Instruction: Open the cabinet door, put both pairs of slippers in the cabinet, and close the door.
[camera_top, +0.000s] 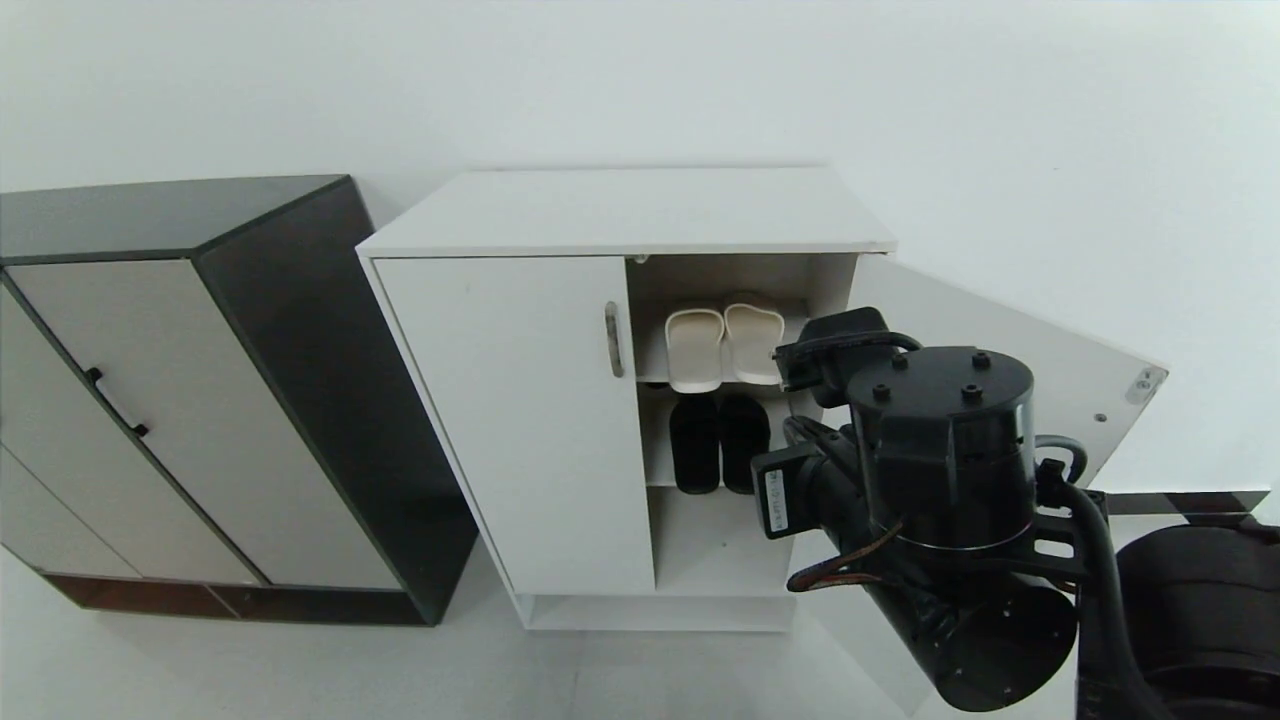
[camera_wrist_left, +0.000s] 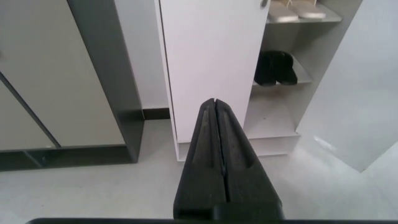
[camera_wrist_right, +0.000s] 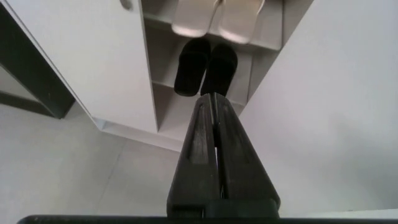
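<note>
Where the pale grey floor (camera_top: 300, 670) meets the plain white wall (camera_top: 640, 80), a white two-door cabinet (camera_top: 620, 215) stands just beside a dark grey cabinet with pale door fronts (camera_top: 200, 400). The white cabinet's left door (camera_top: 510, 420), which carries a slim metal handle (camera_top: 613, 340), is shut, and its right door (camera_top: 1000, 350) is swung wide open. Inside, a pair of cream-white slippers (camera_top: 725, 345) lies side by side on the top shelf. A pair of black slippers (camera_top: 720, 440) lies on the shelf below it.

In the head view the right arm (camera_top: 940, 450) covers the right part of the cabinet's interior and the lower end of the open door. The dark cabinet's left side is cut off at that view's edge.

The left gripper (camera_wrist_left: 214, 102) hangs low before the closed door, its fingers pressed together and empty. The right gripper (camera_wrist_right: 214, 98) points at the open half near the black slippers. Its fingers are closed too, with only a thin slit between them, and they grip nothing.
</note>
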